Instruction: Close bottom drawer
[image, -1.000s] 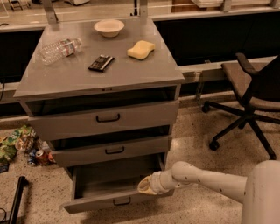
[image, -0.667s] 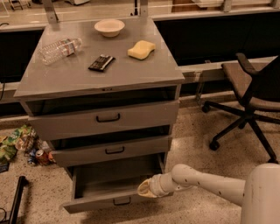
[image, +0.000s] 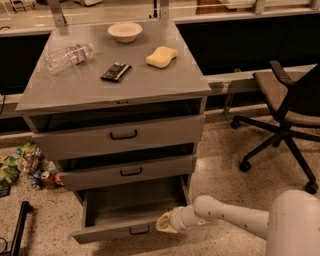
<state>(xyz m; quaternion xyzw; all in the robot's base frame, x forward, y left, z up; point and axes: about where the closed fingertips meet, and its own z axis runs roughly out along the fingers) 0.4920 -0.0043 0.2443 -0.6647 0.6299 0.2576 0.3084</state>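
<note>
One small shift: gripper (image: 165, 223) has edged lower-left, at the right end of the bottom drawer (image: 107, 233) front; grip state cannot be told. Drawer still pulled out, lower centre; push pending.

The single camera looks down from fairly near at the cabinet (image: 75, 92); the gripper (image: 166, 223) sits low-centre, at the bottom drawer (image: 112, 232).

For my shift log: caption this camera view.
Claw at the right front corner of the pulled-out bottom drawer.
</note>
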